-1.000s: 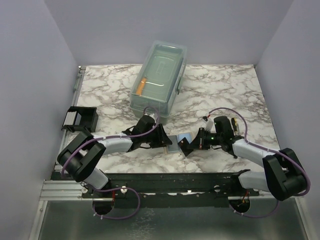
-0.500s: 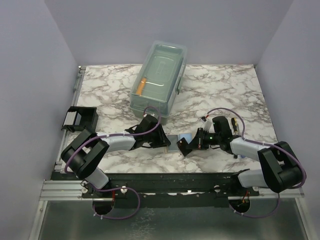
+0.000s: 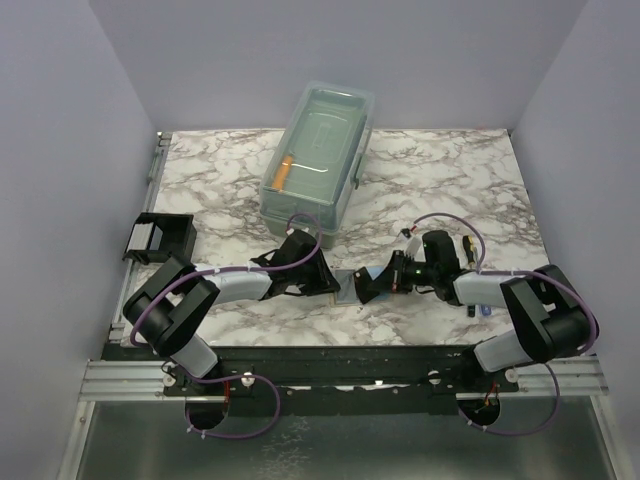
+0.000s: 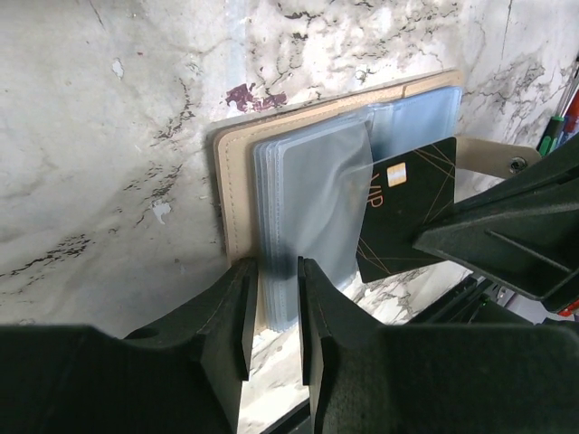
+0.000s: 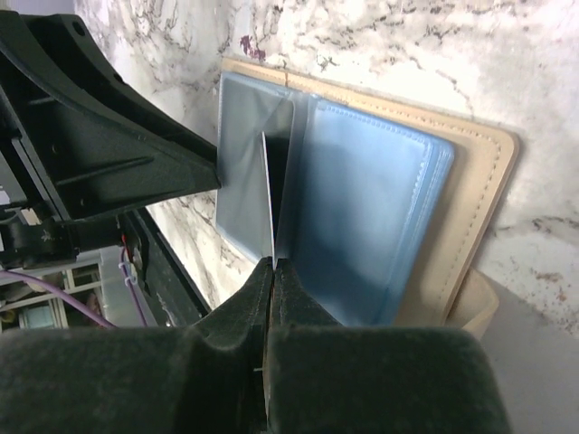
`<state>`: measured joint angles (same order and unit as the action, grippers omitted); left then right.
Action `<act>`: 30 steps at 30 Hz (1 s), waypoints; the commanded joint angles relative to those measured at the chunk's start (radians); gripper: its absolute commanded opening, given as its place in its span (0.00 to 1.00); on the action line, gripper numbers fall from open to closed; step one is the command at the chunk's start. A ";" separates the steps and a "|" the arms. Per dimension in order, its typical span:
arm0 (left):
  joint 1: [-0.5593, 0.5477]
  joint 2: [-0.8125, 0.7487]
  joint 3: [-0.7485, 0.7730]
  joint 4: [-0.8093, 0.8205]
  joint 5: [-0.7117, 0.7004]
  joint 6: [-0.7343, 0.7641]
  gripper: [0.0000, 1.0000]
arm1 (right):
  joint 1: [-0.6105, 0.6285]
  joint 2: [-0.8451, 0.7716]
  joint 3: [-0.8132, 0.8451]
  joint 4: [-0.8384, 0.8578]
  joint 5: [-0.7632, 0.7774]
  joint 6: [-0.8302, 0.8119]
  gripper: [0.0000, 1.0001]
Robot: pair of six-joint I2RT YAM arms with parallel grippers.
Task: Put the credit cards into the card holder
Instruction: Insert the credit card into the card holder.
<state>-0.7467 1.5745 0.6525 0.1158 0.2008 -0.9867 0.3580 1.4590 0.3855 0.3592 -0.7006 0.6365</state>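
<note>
The card holder (image 4: 237, 181) is a tan booklet of clear bluish sleeves lying open on the marble, small in the top view (image 3: 347, 286). My left gripper (image 4: 273, 271) straddles the near edge of the sleeve stack with its jaws narrow and open, a gap showing beside the sleeves. One sleeve leaf (image 4: 321, 199) stands lifted. My right gripper (image 5: 272, 264) is shut on a dark credit card (image 4: 403, 212) marked VIP with a gold chip. The card shows edge-on (image 5: 269, 199) in the right wrist view, its far end between the sleeves (image 5: 371, 217). Both grippers meet at the holder (image 3: 350, 287).
A large clear lidded box (image 3: 318, 155) with an orange item inside stands at the back centre. A small black open rack (image 3: 160, 238) sits at the left table edge. A small blue thing (image 3: 481, 312) peeks from under the right forearm. Grey walls enclose the table.
My left gripper's jaws have narrowed around the sleeve edge. The right gripper has moved left with the dark card, closer to the card holder.
</note>
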 commanded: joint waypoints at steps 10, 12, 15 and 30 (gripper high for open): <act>-0.026 0.036 -0.013 -0.051 -0.036 -0.007 0.28 | -0.005 0.126 -0.063 0.332 0.011 0.095 0.00; -0.027 0.034 -0.014 -0.050 -0.036 -0.007 0.28 | -0.005 0.145 -0.077 0.384 0.001 0.120 0.00; -0.029 0.029 -0.017 -0.050 -0.042 -0.010 0.27 | -0.005 0.145 -0.100 0.416 -0.003 0.154 0.00; -0.029 0.009 -0.043 -0.026 -0.035 -0.034 0.25 | -0.005 0.207 -0.183 0.637 0.058 0.273 0.00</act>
<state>-0.7551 1.5726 0.6449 0.1207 0.1829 -1.0130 0.3580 1.6123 0.2138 0.8970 -0.6704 0.8795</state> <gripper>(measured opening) 0.254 0.005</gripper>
